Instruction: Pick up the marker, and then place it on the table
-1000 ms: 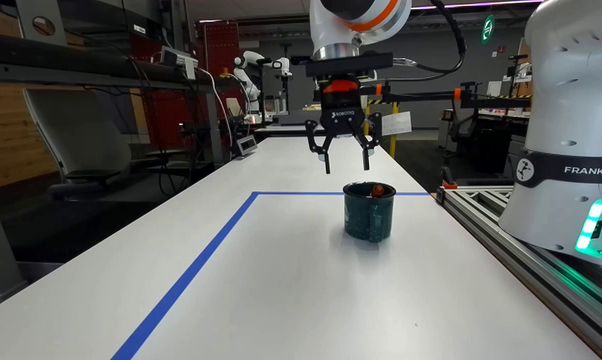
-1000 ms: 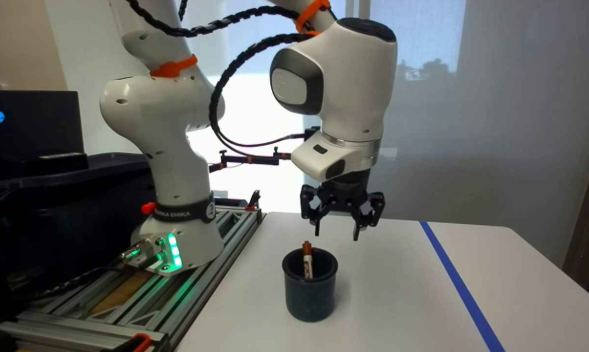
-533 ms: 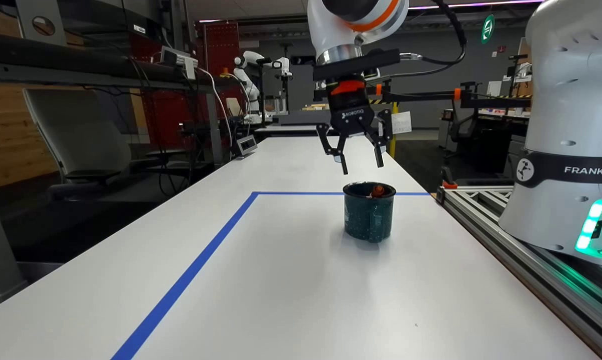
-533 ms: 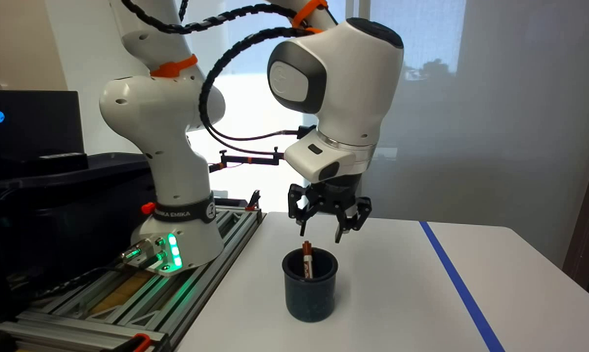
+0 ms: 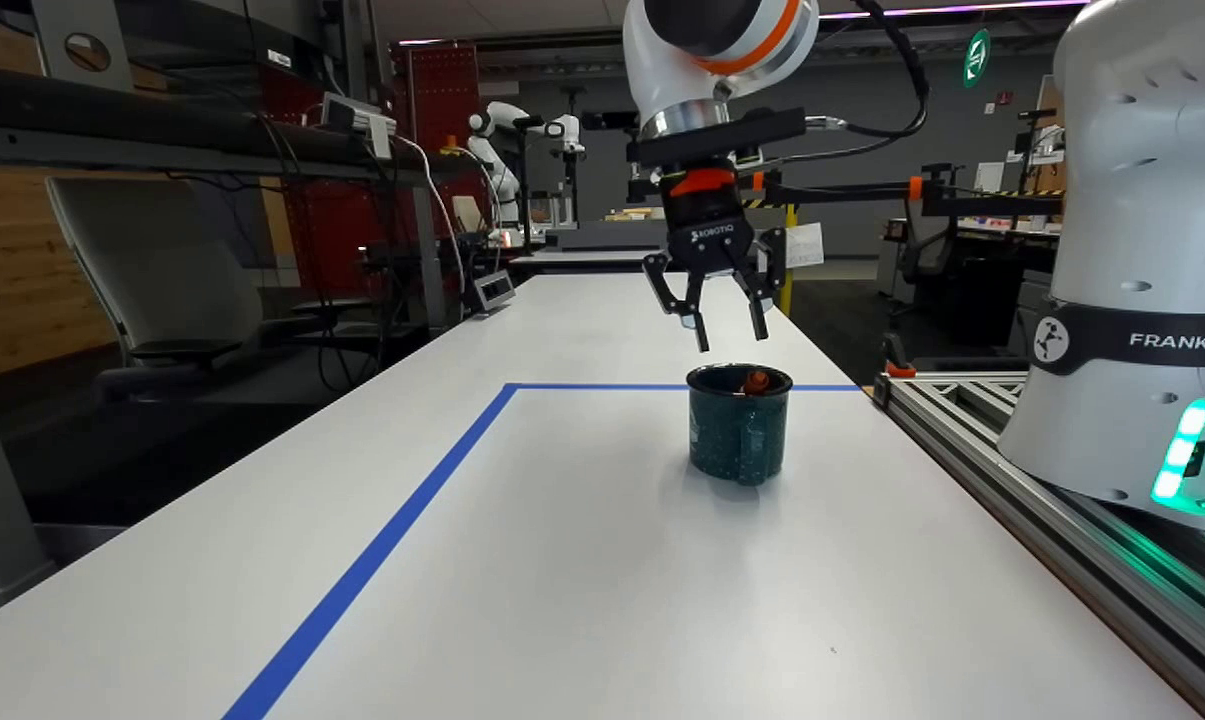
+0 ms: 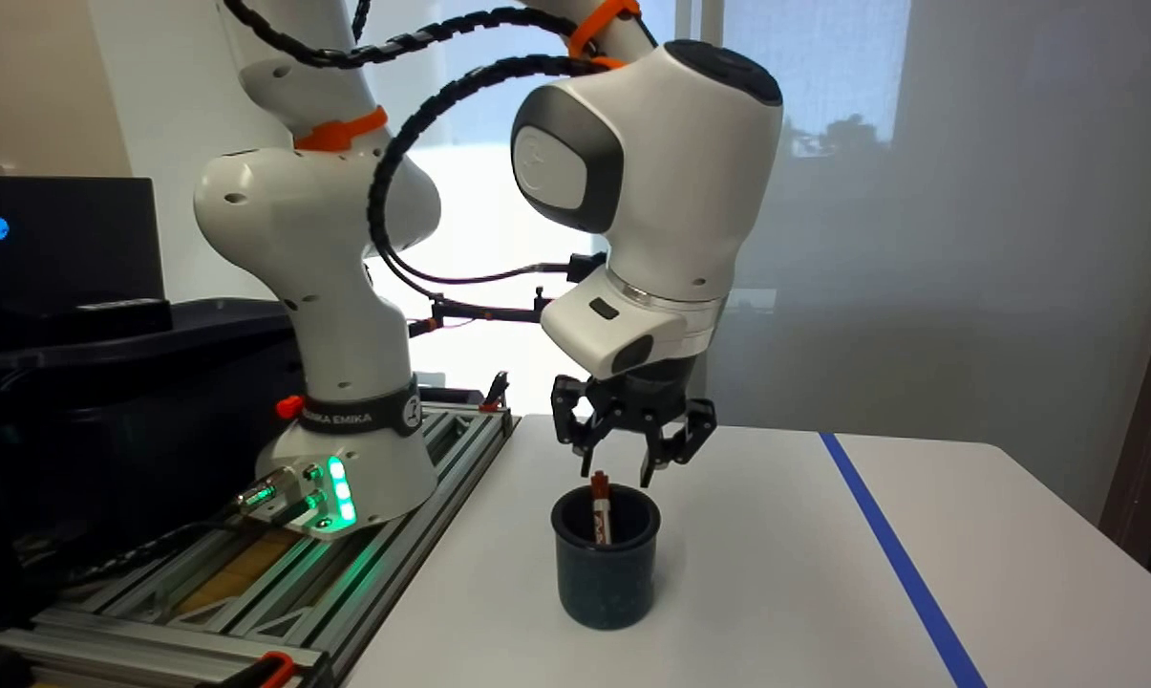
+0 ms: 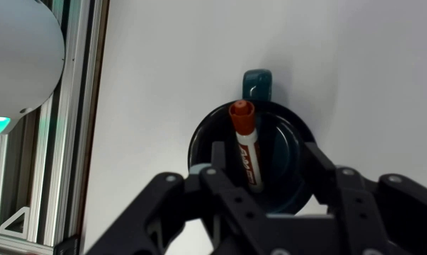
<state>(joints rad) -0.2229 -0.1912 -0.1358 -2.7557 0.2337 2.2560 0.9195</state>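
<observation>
The marker, with a reddish-orange cap and white body, leans inside the dark teal cup. It shows in the wrist view (image 7: 249, 152) and in both exterior views (image 5: 755, 381) (image 6: 601, 516). The cup (image 5: 727, 435) stands upright on the white table (image 5: 562, 560), its handle (image 7: 257, 85) toward the top of the wrist view. My gripper (image 5: 732, 344) is open and empty, slightly tilted, just above the cup. In an exterior view its fingertips (image 6: 615, 481) hang near the marker's cap level. In the wrist view the gripper (image 7: 264, 144) spans the cup, the marker nearer its left finger, apparently untouched.
Blue tape lines (image 5: 402, 520) mark the table. The robot's base (image 6: 351, 459) stands on an aluminium rail frame (image 5: 1052, 540) along one table edge. A small grey box (image 5: 494, 290) sits at the far table edge.
My gripper has moved sideways over the cup and tilted, then come down a little closer to it, staying open. The cup and marker have not moved.
</observation>
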